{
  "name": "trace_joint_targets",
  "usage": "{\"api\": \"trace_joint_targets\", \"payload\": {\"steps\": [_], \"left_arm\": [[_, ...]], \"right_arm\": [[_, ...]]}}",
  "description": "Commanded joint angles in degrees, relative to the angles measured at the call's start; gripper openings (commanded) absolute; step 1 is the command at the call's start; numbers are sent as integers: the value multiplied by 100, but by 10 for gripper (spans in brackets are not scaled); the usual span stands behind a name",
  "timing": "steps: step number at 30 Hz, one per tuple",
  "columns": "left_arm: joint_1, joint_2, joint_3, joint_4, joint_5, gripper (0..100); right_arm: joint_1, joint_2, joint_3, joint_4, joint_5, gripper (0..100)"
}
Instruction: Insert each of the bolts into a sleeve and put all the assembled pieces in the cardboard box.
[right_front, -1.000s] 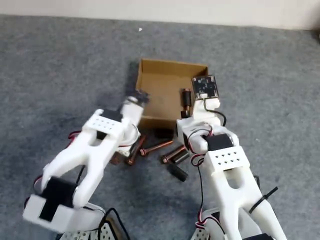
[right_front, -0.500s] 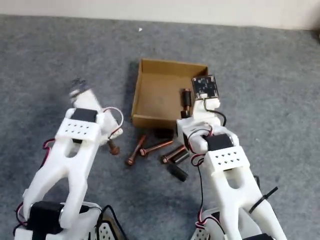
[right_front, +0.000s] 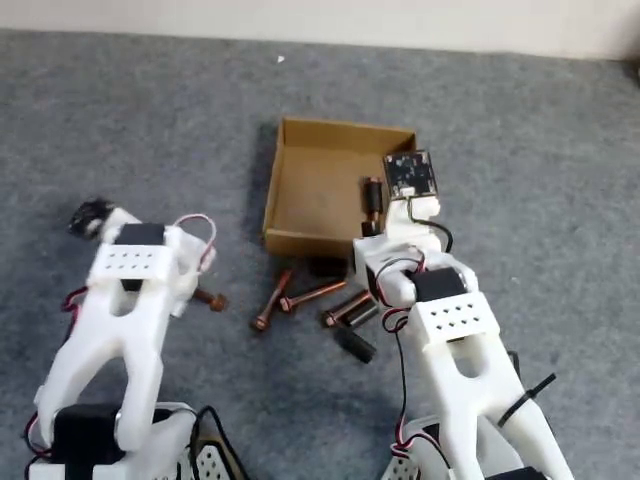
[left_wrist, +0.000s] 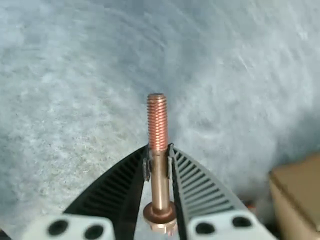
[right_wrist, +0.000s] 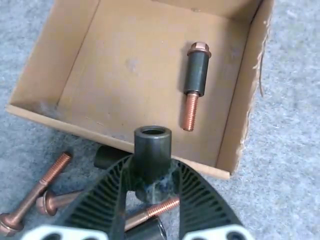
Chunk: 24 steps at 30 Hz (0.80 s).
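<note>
Wrist views: your left tool (left_wrist: 158, 149) clamps a bolt (left_wrist: 157, 120), right tool (right_wrist: 151, 169) a sleeve (right_wrist: 152, 145); misalignment could jam them.

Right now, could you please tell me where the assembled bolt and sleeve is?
The assembled piece lies flat inside the cardboard box, near its right wall in the high view, just beyond the right pincer, which grips an empty sleeve.

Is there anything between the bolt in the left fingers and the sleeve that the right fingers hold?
Nothing visible blocks it. The bolt and the sleeve are both held; loose bolts lie low on the carpet between them.
</note>
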Motion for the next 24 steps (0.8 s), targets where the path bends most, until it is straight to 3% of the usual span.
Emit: {"api": "trace_joint_targets", "payload": {"steps": [1,13,20,24], "left_arm": [[-259,-242,-75,-9,299,6],[-382,-242,-163,-246,255,20],[-338,-242,-189,-237,255,278],[-338,-251,-189,-193,255,274]], "right_arm": [[75,-268,-22,-189,-9,5],[75,-259,-22,-189,-9,5],[75,-259,-22,-189,0,5],[75,-259,-22,-189,0,5]]}}
